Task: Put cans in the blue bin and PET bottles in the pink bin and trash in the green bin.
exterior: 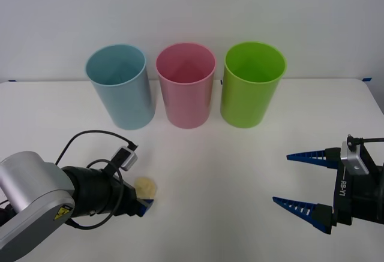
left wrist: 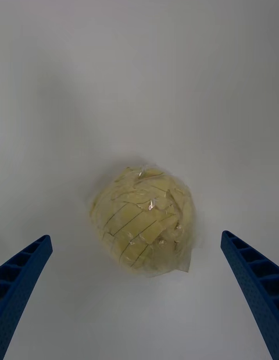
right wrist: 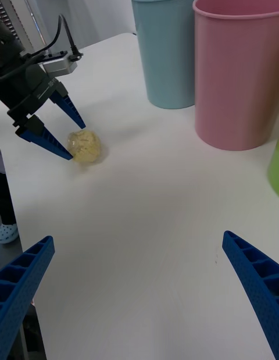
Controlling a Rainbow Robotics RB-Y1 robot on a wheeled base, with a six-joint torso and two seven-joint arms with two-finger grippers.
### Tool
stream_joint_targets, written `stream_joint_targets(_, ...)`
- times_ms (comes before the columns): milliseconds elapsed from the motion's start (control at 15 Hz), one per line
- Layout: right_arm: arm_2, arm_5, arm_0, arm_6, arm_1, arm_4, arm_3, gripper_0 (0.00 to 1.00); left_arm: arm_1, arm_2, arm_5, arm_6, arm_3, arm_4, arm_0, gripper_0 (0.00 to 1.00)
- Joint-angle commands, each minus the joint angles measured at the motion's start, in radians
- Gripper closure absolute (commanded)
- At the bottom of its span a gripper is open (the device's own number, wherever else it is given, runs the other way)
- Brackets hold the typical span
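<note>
Your left gripper point(exterior: 144, 199), jaws spread and holding nothing, sits at seven o'clock on the table point(exterior: 240, 172), with the trash point(exterior: 146, 184) just at its twelve o'clock, between the fingertips. The right gripper point(exterior: 297, 181) idles open, farther off.

White table point(exterior: 240, 172); pale wall point(exterior: 192, 10) behind; blue tape marks point(exterior: 367, 80) at table's far edge.

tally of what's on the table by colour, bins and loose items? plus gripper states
Blue bin: 1
Pink bin: 1
Green bin: 1
Yellow-beige trash ball: 1
Total: 4 things on the white table.
Left gripper: open, straddling the trash, not touching it.
Right gripper: open, held up at the table's right side.
</note>
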Motion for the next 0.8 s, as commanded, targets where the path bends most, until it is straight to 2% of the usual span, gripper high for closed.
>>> stream_joint_targets(67, 0.000, 0.000, 0.000, 0.000, 0.000, 0.000, 0.000, 0.00, -0.006, -0.016, 0.000, -0.001, 0.005, -0.021, -0.004, 0.00)
stream_joint_targets(467, 0.000, 0.000, 0.000, 0.000, 0.000, 0.000, 0.000, 0.00, -0.069, -0.019, 0.000, -0.001, 0.049, -0.061, -0.015, 0.00)
stream_joint_targets(800, 0.000, 0.000, 0.000, 0.000, 0.000, 0.000, 0.000, 0.00, -0.088, -0.037, 0.000, -0.001, 0.078, -0.082, -0.036, 0.00)
